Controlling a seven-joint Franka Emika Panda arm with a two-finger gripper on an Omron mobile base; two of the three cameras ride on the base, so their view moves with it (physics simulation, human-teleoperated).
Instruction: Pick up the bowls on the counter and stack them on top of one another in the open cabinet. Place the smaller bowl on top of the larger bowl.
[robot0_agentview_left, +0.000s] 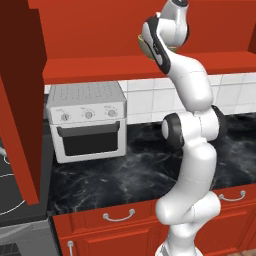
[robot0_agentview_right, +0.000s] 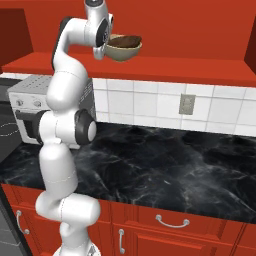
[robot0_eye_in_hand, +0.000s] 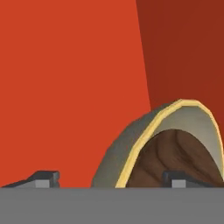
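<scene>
Reaching up into the red wall cabinet (robot0_agentview_right: 150, 67), the gripper (robot0_eye_in_hand: 109, 177) sits at the two stacked bowls: the dark brown bowl (robot0_agentview_right: 125, 40) rests inside the pale tan bowl (robot0_agentview_right: 122, 51), on the cabinet's shelf floor. In the hand view one fingertip (robot0_eye_in_hand: 177, 178) lies over the brown bowl's inside and the other (robot0_eye_in_hand: 43, 177) is well outside the tan bowl's yellow rim, so the claw looks spread apart, grasping nothing. No writing can be read anywhere; the toaster oven (robot0_agentview_left: 87, 120) has three knobs with illegible marks. The left base view shows that oven in full and only a sliver of tan bowl behind the arm; the right base view shows both bowls, one wall outlet (robot0_agentview_right: 186, 104) and the black marble counter (robot0_agentview_right: 165, 165)
</scene>
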